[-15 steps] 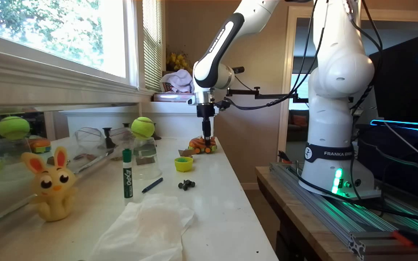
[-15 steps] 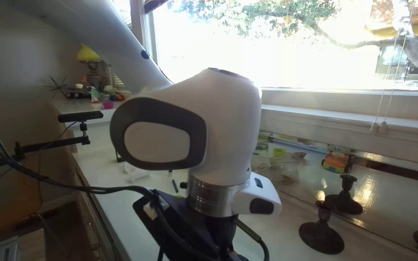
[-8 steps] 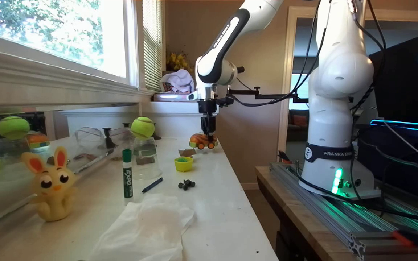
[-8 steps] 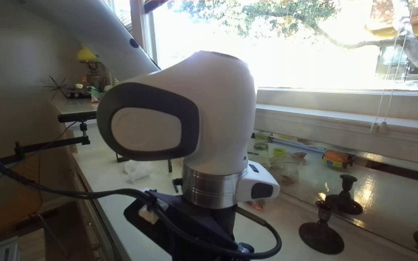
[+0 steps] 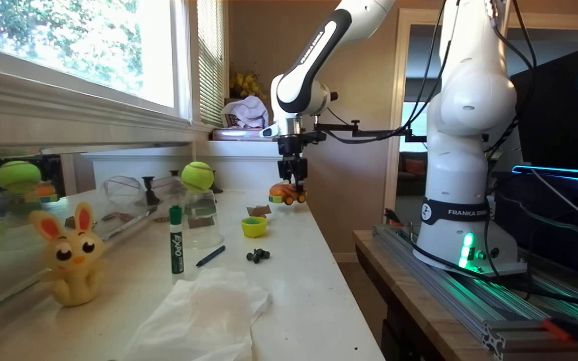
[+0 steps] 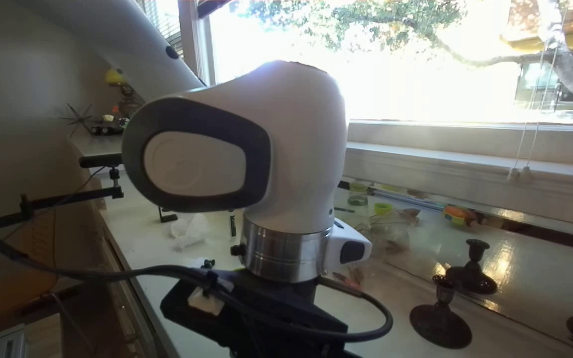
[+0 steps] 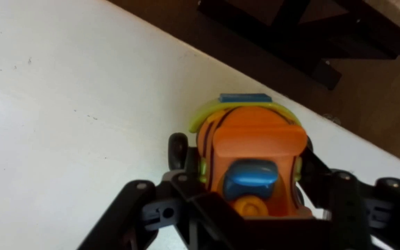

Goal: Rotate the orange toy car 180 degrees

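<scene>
Right up close in the wrist view, the black two-fingered gripper [image 7: 252, 166] has the rounded orange plastic toy car [image 7: 259, 140] pinched, a finger at each flank! Smart place to hold it, I'd say: across the sides, near the middle, so it shouldn't swing in the turn. It looks light and stiff, tough enough for a squeeze, though that smooth shell could slip. Beneath lies the glossy white countertop [image 7: 64, 139], edge running close by; whether the wheels touch, I can't tell. Farther off, in an exterior view, a round yellow cup [image 5: 254, 228] sits apart from the car.
</scene>
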`<action>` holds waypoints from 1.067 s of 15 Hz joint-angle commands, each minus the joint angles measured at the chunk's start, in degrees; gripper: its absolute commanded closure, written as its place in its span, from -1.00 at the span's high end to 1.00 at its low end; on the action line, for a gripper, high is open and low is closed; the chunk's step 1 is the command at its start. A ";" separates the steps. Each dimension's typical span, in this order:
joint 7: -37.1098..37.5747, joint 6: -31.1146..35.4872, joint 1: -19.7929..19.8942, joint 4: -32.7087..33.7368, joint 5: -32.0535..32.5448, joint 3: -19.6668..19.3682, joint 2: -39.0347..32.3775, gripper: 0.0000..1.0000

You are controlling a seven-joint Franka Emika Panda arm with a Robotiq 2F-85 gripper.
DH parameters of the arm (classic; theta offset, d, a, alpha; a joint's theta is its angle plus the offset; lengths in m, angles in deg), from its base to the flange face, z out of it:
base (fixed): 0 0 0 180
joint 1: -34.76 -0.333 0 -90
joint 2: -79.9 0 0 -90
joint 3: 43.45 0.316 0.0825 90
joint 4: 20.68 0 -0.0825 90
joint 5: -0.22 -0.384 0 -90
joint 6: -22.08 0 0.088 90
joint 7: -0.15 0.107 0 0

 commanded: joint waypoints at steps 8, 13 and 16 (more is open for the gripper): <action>-11.03 -1.90 -0.39 1.72 1.32 0.39 1.74 -0.11; -14.13 -2.21 -0.45 2.71 1.02 0.59 0.86 -0.11; -14.73 -2.12 -0.42 2.95 0.70 0.57 0.82 -0.11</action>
